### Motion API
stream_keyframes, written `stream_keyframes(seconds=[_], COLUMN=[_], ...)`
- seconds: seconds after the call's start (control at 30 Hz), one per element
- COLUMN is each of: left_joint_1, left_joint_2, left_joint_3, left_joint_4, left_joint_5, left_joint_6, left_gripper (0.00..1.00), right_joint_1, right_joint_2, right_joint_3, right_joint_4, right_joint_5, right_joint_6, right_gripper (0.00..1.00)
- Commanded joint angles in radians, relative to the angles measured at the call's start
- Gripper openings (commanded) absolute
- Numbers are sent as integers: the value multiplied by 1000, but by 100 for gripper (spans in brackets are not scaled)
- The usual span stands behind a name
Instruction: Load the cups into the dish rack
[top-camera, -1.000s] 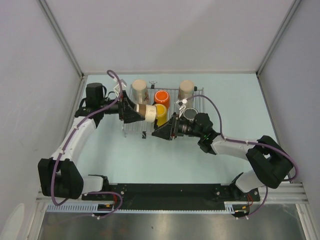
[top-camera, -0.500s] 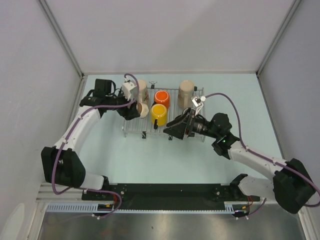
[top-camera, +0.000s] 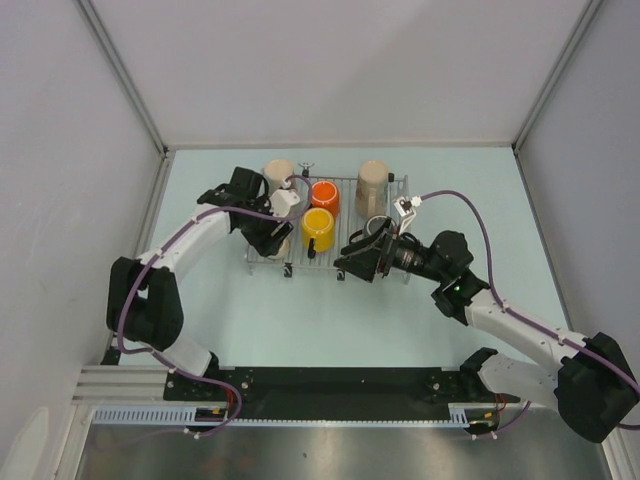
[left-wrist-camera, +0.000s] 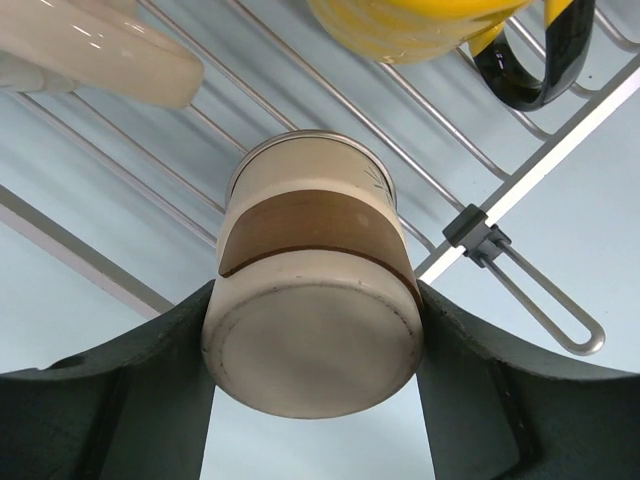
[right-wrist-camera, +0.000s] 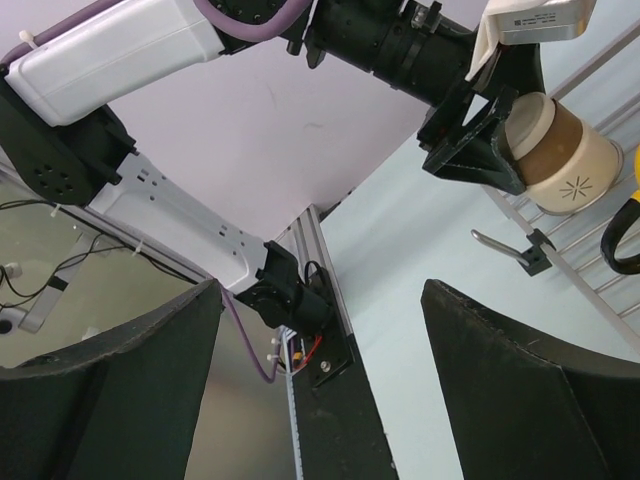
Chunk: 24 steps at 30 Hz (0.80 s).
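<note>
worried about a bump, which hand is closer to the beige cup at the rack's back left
Left. The left hand, gripping a brown-banded cup, is in front of that beige cup; the right hand is open at the rack's front edge, farther right.

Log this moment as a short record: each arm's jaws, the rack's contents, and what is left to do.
left jaws: shut on the banded beige cup, its mouth toward the rack wires
right jaws: open, empty, at the rack's near edge
rack: holds the yellow cup, orange cup, back-left beige cup and back-right beige cup
pending: banded beige cup not yet released; contact with the rack cannot be told
</note>
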Motion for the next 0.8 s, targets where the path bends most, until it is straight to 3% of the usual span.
stream_keyframes(seconds=[0.0, 0.07, 0.1, 0.2, 0.77], left_joint_1=[-24, -34, -37, -47, -48], left_joint_2=[23, 37, 39, 28, -170], left_joint_3=[35, 29, 26, 6, 29], left_joint_4=[26, 31, 42, 71, 102], left_joint_5=[-63, -63, -66, -77, -9], left_joint_6=[4, 2, -9, -21, -96], left_gripper=[10, 30, 72, 100, 100], right_joint_1=[-5, -5, -5, -5, -2], right_joint_2=[-28, -27, -24, -21, 2], right_joint_3=[-3, -4, -3, -3, -10], right_joint_4=[24, 25, 29, 27, 42], right_joint_5=[8, 6, 8, 6, 3], right_joint_6=[-1, 2, 4, 2, 1], right_gripper=[86, 87, 86, 87, 87])
